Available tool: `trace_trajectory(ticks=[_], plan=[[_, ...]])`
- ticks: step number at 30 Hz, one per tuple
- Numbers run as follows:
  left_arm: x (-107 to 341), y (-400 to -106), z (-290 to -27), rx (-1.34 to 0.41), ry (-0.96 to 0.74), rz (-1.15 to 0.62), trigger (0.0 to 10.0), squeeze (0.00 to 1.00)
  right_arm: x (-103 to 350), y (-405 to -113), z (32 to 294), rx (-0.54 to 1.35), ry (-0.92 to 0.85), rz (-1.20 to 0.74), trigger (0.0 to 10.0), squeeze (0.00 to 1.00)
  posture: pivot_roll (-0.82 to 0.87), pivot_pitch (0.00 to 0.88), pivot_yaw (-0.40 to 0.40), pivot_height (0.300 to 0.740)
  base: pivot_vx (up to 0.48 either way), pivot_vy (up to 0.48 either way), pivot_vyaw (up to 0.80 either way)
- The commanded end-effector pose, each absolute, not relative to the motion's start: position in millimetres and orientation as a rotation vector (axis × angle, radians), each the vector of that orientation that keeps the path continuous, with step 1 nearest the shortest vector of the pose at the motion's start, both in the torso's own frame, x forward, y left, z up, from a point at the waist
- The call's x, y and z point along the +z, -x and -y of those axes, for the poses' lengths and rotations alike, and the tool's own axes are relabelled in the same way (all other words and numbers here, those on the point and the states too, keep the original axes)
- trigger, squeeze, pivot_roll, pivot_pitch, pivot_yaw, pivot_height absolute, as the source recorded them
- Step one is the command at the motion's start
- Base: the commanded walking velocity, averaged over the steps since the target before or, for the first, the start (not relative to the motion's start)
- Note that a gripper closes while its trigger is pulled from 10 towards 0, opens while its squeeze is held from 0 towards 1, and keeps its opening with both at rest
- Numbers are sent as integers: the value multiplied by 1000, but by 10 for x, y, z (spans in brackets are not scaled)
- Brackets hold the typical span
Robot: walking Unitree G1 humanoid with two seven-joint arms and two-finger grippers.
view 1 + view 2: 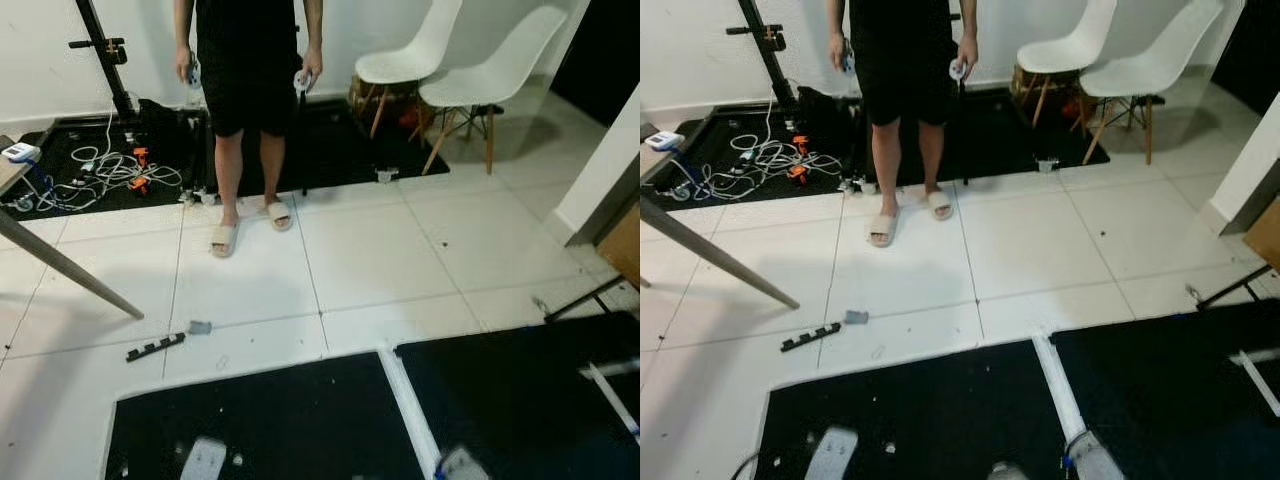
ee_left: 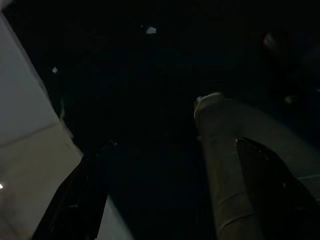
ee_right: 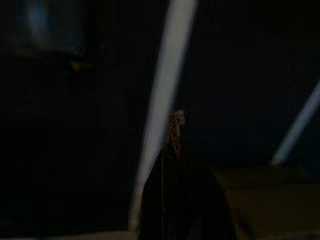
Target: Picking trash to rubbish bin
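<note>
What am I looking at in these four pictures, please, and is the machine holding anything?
This is a walking humanoid robot with two-fingered hands. The two bright pictures come from the stereo camera on its head, looking down at a white tiled floor with black mats. A person in sandals stands facing it, near two white chairs and a tangle of cables. A small grey scrap and a black strip lie on the tiles. The two dark pictures come from cameras on the wrists. The left hand is open and empty. The right hand looks shut, with a thin brownish piece of trash at its fingertips.
</note>
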State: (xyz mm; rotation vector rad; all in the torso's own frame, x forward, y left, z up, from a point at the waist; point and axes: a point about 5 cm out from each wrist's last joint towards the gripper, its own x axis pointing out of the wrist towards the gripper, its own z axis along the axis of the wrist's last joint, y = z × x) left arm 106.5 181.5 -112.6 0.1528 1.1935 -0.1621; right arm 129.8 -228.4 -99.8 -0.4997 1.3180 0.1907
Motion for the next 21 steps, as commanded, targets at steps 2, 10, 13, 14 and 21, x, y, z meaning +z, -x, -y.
trace_trajectory(ticks=[2,10,13,14,21], plan=[[-1172,-896,-1799,-180,-152,-1263,10000,0,-1002,-1295,2273,154,451,-1315,10000,0,-47,37,43,740,0,0,-800],[-1173,-896,-1799,-178,-151,-1264,10000,0,-898,-1601,2232,28,272,-1148,10000,0,-41,39,47,740,0,0,-800],[-1174,-898,-1790,-178,-155,-1268,10000,0,-682,-2078,2147,-67,97,-974,10000,0,-41,39,51,740,0,0,-800],[-1173,-905,-1784,-178,-155,-1267,10000,0,-621,-2190,2125,-78,70,-938,10000,0,-41,39,51,740,0,0,-800],[-1158,-979,-1786,-170,-164,-1257,10000,0,-320,-2665,1944,-99,-75,-766,10000,0,-31,34,50,740,0,0,-800]])
